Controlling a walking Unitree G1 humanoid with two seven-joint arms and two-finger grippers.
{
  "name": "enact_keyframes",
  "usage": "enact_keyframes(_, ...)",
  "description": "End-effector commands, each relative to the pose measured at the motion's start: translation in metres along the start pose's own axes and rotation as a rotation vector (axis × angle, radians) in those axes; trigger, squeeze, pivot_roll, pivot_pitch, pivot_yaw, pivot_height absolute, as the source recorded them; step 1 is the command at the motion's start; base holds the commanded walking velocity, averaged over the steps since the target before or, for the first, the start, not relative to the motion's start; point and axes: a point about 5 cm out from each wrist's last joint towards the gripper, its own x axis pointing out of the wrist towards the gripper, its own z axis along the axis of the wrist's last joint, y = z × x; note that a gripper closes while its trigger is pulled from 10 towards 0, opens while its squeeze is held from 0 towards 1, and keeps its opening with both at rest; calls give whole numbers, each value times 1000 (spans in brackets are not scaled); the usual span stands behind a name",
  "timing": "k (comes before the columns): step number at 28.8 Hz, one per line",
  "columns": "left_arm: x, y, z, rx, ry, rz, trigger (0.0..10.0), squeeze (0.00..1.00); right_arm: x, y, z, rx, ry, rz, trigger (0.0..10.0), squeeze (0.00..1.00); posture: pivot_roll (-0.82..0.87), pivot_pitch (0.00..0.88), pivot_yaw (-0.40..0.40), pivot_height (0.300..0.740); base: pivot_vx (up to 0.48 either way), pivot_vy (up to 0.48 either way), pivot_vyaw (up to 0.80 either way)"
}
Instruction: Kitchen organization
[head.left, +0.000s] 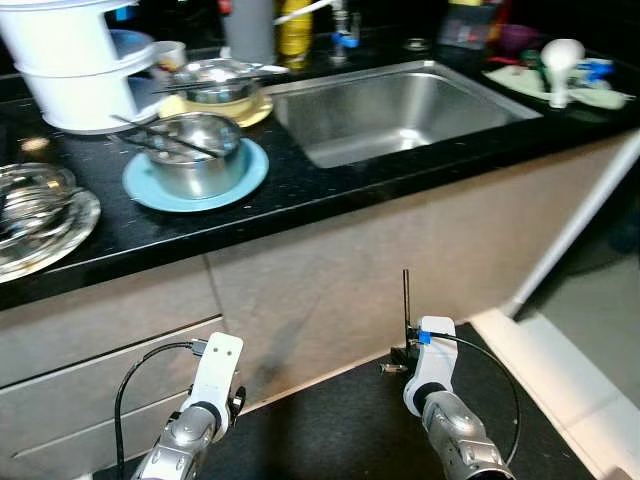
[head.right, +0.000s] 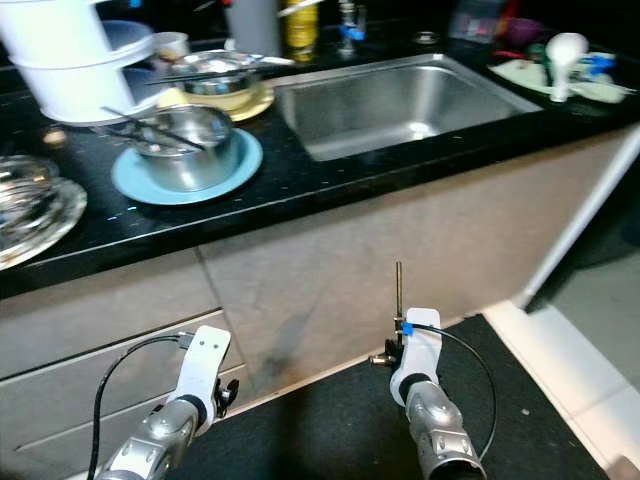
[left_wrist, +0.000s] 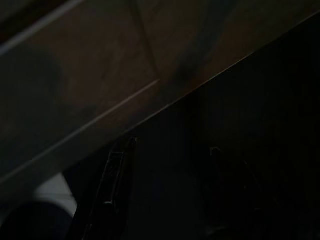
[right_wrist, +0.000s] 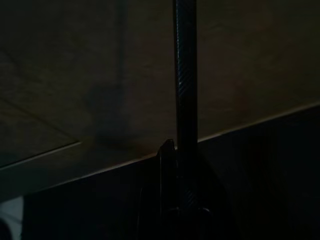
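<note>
Both arms are moving below the counter: right gripper (head.left: 405, 300) fingers together, left gripper (left_wrist: 165, 190) apart. Steel pot (head.left: 195, 152) is sitting far left on blue plate (head.left: 150, 190); rigid, slippery, probably light; grip the rim.

White stacked tubs (head.left: 70, 60) cut off at eleven o'clock, glass dish (head.left: 35, 215) cropped at nine o'clock, left pincer (left_wrist: 165, 195) dim in shade

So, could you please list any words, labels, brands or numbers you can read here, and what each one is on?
None can be read.
The yellow bottle behind the sink: any label is too blurred to read.
The packages on the tray right of the sink: print is too small to read.
</note>
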Motion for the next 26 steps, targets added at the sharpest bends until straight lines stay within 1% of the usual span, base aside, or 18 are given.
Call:
enact_keyframes(1, 0, -3, -6, 2, 22, -16, 10000, 0, -2, -3, -6, -8, 16, -5, 10000, 0, -92, 218, 17, 740, 0, 0, 800)
enact_keyframes(2, 0, -3, -6, 2, 22, -16, 10000, 0, -2, -3, -6, -8, 16, -5, 10000, 0, -92, 218, 17, 740, 0, 0, 800)
enact_keyframes(4, 0, -3, -5, 28, 7, -11, 10000, 0, -2, -4, -5, -7, 15, -7, 10000, 0, -90, 219, 17, 740, 0, 0, 800)
enact_keyframes(8, -1, -4, -6, 35, 18, -24, 10000, 0, -2, -6, -4, -6, 10, -11, 10000, 0, -88, 220, 21, 740, 0, 0, 800)
enact_keyframes(11, -1, -5, -6, 61, 14, -36, 10000, 0, -2, -7, -4, -4, 6, -14, 10000, 0, -86, 221, 24, 740, 0, 0, 800)
enact_keyframes(18, -1, -5, -2, 52, 15, -45, 10000, 0, -3, -7, -6, 1, 5, -17, 10000, 0, -84, 219, 30, 740, 0, 0, 800)
enact_keyframes(26, -1, -5, -2, 66, 22, -63, 10000, 0, -3, -8, -7, 3, 3, -22, 10000, 0, -78, 210, 41, 740, 0, 0, 800)
